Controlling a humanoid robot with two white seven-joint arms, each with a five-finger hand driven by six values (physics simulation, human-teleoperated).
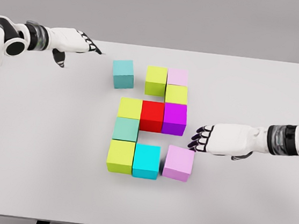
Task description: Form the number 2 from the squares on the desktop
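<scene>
Right hand open beside lilac cube, holding nothing, bare table right

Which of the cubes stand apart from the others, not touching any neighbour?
The teal cube at the upper left of the group and the lilac cube at the lower right. A strip of bare table separates the teal one from the yellow-green cube to its right, and a thin gap separates the lilac one from the cyan cube; every other cube sits against a neighbour.

surface: white table | on it: eleven coloured cubes, teal cube set apart
</scene>
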